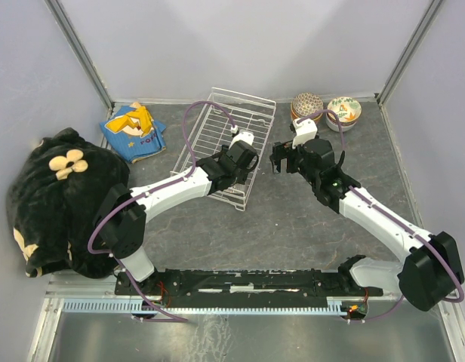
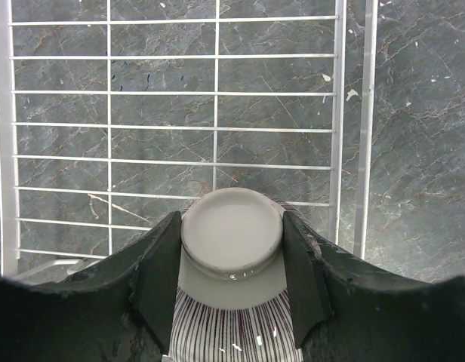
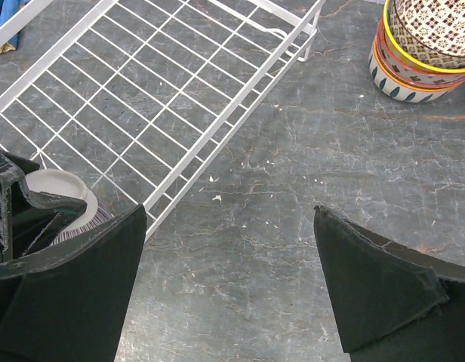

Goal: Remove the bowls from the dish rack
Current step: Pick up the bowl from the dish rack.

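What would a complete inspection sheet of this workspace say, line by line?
Surface: dark stone-look table, with a few pale crumbs beside the rack.
Job's things: white dish rack; one striped bowl upside down at its near right corner, no other bowl seen in it. A stack of bowls and a second stack stand at the far right, outside the rack.
Clutter: black plush toy at the left; blue and yellow item behind it.
Grippers: left gripper shut on the striped bowl; right gripper open, empty, over bare table.
Cables: left purple cable arches over the rack; right purple cable loops near the stacks.
Surroundings: pale walls, metal frame posts.
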Controlling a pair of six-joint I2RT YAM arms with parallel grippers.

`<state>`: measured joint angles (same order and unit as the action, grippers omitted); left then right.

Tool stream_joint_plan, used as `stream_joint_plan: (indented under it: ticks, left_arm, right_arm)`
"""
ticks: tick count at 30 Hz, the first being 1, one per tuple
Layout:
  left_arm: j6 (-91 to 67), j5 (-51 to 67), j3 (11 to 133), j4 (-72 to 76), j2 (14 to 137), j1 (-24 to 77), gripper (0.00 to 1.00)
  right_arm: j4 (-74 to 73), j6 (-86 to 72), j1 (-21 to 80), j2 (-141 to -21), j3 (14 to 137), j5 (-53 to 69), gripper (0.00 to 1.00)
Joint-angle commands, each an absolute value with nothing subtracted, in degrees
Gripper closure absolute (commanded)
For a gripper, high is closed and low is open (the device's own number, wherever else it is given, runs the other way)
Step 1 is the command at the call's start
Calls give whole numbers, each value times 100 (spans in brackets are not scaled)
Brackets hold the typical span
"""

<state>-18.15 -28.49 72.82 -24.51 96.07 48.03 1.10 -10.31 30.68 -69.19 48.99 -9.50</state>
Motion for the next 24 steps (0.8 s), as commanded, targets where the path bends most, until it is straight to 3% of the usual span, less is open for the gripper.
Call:
stream_joint_plan:
  ticks: [1,24]
  left_arm:
    - [-1855,-3101,7545,-2076,9599,4789,63]
    - [-1712,-2659,7861,-2343,9848,4748,65]
  right_arm:
    - [432,-1081,3041,-6979,4917,-905,0]
    - [445,-1103,3033,-6986,4922,-870,0]
